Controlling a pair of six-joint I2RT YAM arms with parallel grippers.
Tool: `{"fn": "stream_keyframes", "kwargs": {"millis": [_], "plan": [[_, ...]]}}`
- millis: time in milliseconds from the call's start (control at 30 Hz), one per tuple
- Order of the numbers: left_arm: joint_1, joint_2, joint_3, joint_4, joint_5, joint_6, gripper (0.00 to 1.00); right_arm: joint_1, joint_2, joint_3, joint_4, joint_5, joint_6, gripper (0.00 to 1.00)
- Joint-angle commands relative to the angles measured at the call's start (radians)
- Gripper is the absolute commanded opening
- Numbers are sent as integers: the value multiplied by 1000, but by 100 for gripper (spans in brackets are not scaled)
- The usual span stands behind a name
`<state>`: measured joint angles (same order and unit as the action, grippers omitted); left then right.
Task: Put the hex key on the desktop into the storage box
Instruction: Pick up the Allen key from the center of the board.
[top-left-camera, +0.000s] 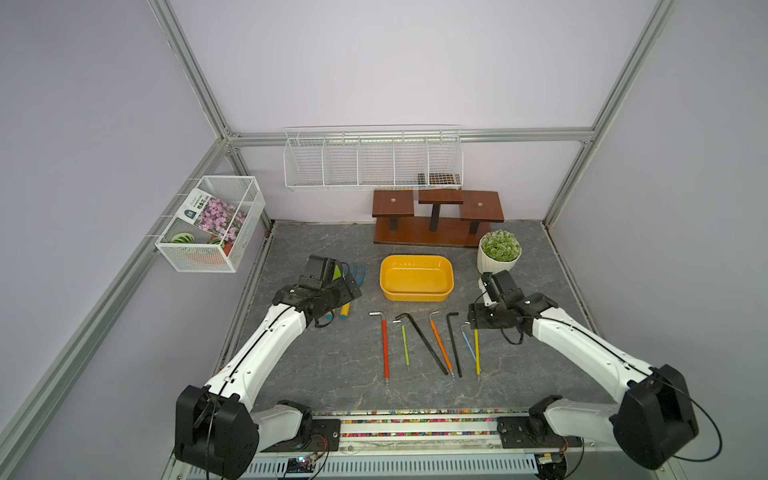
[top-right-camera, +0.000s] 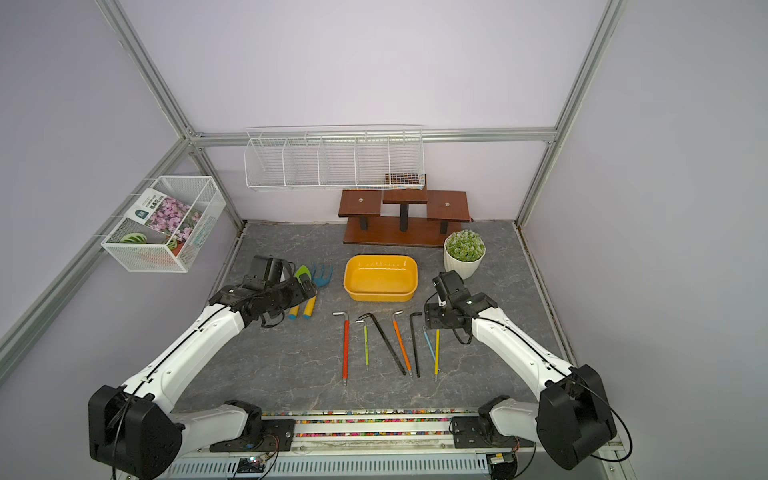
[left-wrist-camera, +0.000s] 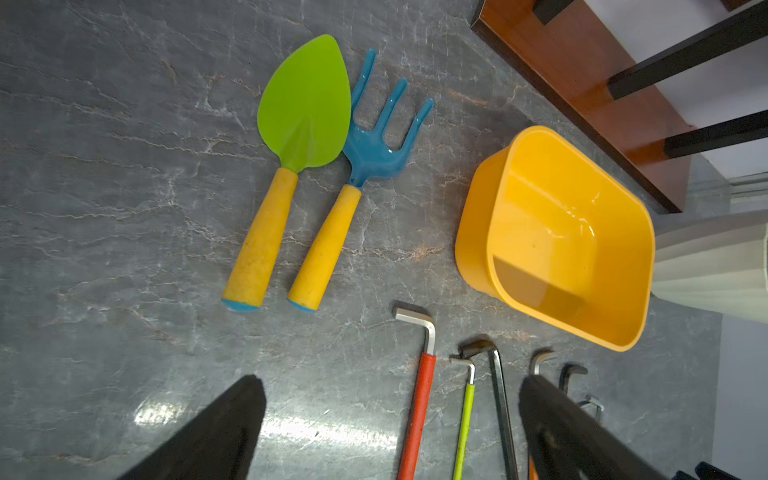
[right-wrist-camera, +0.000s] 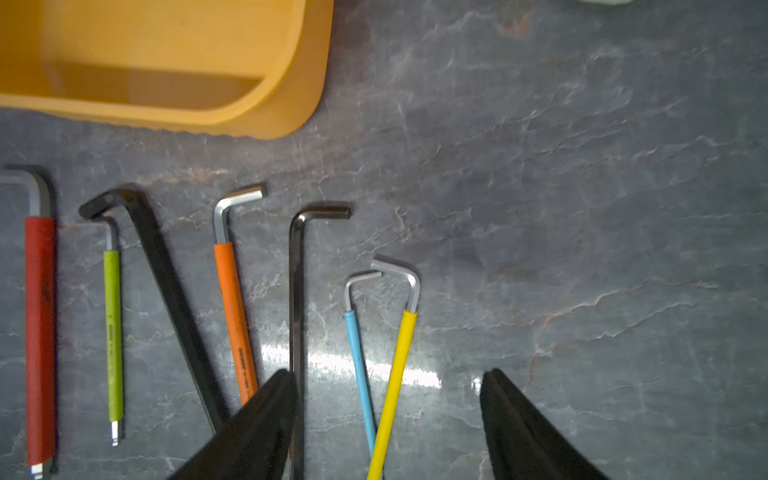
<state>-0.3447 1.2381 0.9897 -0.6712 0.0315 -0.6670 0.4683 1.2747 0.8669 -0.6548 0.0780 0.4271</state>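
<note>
Several hex keys lie side by side on the dark marbled desktop, in front of the empty yellow storage box. They include a red one, an orange one and a yellow one. My right gripper is low over the right end of the row and open. The yellow hex key and a thin blue one cross between its fingers, untouched. A black key runs under one fingertip. My left gripper hangs open and empty near the red key.
A green trowel and a blue hand rake lie to the left of the storage box, under my left wrist. A white potted plant stands just behind my right wrist. A wooden stand and wire baskets sit at the back.
</note>
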Motion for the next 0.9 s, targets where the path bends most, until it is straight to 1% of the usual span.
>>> {"fn": "stream_keyframes", "kwargs": {"millis": [0, 100, 300, 533, 700, 867], "plan": [[-2, 5, 18, -17, 27, 39, 100, 31, 23, -37, -51, 28, 69, 71], [-2, 16, 11, 15, 86, 47, 100, 48, 31, -62, -48, 38, 120, 69], [-3, 9, -27, 52, 103, 31, 100, 88, 46, -112, -27, 77, 205, 68], [-2, -33, -35, -3, -4, 15, 100, 98, 124, -114, -43, 138, 258, 65], [-2, -53, -58, 38, 34, 2, 100, 97, 143, -140, -1, 130, 285, 64], [-2, -33, -59, 66, 62, 3, 100, 99, 159, -169, 53, 99, 303, 63]]}}
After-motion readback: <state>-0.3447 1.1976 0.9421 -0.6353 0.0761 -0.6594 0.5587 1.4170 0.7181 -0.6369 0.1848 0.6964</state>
